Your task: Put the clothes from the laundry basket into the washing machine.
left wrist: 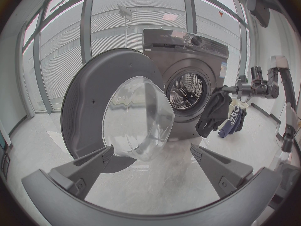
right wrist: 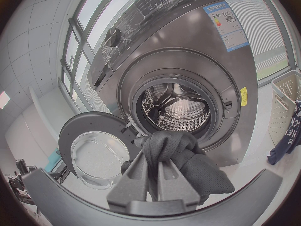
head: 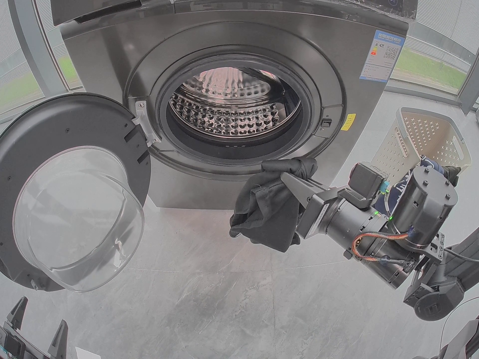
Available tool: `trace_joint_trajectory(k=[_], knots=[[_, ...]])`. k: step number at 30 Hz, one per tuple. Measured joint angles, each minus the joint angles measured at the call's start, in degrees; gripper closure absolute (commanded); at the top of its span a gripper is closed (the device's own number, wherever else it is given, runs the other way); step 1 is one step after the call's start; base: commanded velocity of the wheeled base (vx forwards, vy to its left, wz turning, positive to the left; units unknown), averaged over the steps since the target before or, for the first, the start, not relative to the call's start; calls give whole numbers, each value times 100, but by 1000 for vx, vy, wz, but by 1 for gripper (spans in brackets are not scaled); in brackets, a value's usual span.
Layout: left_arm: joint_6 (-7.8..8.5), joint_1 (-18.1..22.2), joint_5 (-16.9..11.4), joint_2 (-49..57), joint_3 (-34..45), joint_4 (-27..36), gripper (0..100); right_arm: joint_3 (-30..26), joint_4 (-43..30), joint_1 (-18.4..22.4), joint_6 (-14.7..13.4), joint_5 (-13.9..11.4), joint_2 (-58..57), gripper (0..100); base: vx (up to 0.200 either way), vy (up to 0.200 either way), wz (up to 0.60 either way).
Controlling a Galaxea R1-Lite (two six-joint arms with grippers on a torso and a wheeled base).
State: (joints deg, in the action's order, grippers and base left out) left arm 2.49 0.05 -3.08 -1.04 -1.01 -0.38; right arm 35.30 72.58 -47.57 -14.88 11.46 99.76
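Head view looks down on the front-loading washing machine, which stands at twelve o'clock with its round door swung wide open toward nine o'clock, the clear bowl of the door's window bulging outward. The steel drum shows through the open port.

The right gripper comes in from four o'clock, and its claw is clamped tight on a dark garment. The right wrist view shows the two fingers pressed close together with a bunched fold of the cloth squeezed between them and spilling over their tips. The dark garment hangs in the air, off the floor, just in front of the machine's front panel at about five o'clock of the port. Its top bunch sits level with the port's lower rim and outside the drum.

The laundry basket stands on the floor at two o'clock, near the machine's front corner and partly behind the right arm. A navy garment with white print hangs over the basket's rim and down its outer wall.

The left gripper sits low at seven o'clock, below the open door. Its claw is spread wide and has hold of nothing; the left wrist view shows its fingers well apart, with the door and the machine beyond them. It is well apart from both garments.
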Motion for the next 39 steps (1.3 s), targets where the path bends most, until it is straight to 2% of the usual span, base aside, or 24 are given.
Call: trace_joint_trajectory(k=[3, 6, 8, 10, 14, 18, 22, 27, 32, 39], knots=[[-230, 9, -20, -6, -130, -132, 0, -17, 15, -11, 0, 6, 16, 100, 0, 0, 0], [-522, 17, -105, -139, -616, -229, 0, -30, 15, -15, 2, 6, 20, 100, 0, 0, 0], [-695, 2, -301, -329, -1097, -252, 0, -35, 20, -2, 2, 4, 20, 100, 0, 0, 0], [-777, -16, -553, -511, -1524, -244, 0, -41, 24, 2, 2, -2, 20, 100, 0, 0, 0], [-728, -54, -1161, -968, -2098, -263, 0, -41, 83, 24, -2, -33, 20, 100, 0, 0, 0], [-533, -194, -1815, -1754, -2166, -474, 0, 9, 134, 50, -9, -106, 16, 100, 0, 0, 0], [-438, -519, -2193, -2694, -1960, -886, 0, 72, 184, 79, -16, -154, 11, 100, 0, 0, 0], [-394, -985, -2332, -3989, -1718, -1840, 0, 151, 224, 123, -24, -189, 20, 100, 0, 0, 0], [-421, -1481, -2371, -5227, -1556, -2806, 0, 375, 145, 197, -24, -210, 49, 100, 0, 0, 0], [-486, -2086, -2176, -6570, -1514, -3662, 0, 610, -85, 228, -30, -211, 62, 100, 0, 0, 0]])
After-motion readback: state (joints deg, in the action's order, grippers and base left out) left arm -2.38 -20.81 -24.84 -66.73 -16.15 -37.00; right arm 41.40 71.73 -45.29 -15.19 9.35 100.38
